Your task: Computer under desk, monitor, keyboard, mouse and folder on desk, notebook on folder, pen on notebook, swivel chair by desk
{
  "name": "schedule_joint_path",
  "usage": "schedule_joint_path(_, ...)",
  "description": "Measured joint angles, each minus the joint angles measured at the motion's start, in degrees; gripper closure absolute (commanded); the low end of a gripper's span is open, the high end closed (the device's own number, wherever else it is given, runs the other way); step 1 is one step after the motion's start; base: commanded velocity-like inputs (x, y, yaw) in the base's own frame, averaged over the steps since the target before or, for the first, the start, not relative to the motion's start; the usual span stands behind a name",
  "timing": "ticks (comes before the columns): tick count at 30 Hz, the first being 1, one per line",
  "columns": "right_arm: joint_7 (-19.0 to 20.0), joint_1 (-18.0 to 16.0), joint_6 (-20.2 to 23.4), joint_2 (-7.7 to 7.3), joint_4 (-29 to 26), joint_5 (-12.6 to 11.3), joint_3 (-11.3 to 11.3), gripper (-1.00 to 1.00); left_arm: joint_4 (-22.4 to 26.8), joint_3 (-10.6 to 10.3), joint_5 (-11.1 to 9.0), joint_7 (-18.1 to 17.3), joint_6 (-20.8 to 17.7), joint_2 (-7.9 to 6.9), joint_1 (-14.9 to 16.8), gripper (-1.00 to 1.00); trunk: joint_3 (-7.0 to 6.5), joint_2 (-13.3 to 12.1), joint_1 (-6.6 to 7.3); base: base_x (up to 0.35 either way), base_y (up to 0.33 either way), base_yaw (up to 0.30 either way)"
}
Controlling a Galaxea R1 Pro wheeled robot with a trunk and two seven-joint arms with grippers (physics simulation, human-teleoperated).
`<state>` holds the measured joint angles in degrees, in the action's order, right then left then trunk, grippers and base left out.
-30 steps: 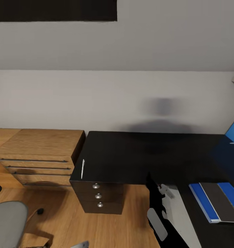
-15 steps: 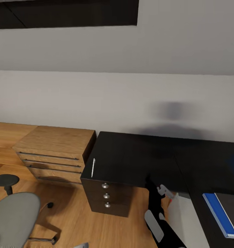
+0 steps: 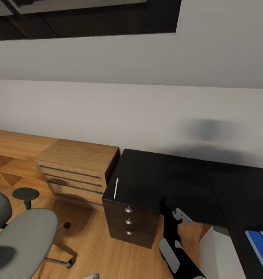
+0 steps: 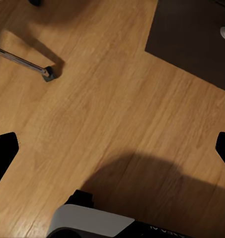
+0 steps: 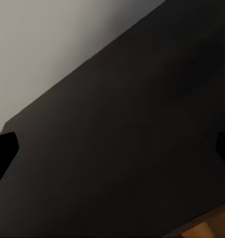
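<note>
Right gripper [image 5: 112, 148] gaping wide, empty, hanging over bare desk [image 5: 142, 139]. Left gripper [image 4: 112, 148] likewise wide, facing floor. Pen [image 3: 116, 188] lying at desk's left edge, centre frame: light, thin, likely rolling; pinching mid-shaft across width seems best. Folder [image 3: 257, 248] showing lower right.

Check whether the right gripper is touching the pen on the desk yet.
Apart. The head view shows the pen lying at the desk's left edge; the right wrist view shows the right gripper wide open over bare black desktop, nothing between its fingertips.
</note>
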<state>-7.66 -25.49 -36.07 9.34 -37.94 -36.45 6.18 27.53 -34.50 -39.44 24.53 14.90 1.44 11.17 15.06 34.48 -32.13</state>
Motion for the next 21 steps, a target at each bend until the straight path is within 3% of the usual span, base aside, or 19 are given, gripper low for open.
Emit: schedule_joint_path(21,0.0,-0.1,0.0,0.12,0.9,0.2,0.0,-1.0,0.0,0.0,0.0,0.1,0.0,0.0,0.0,-1.0,-1.28,0.0,0.0,0.0,0.0,0.218)
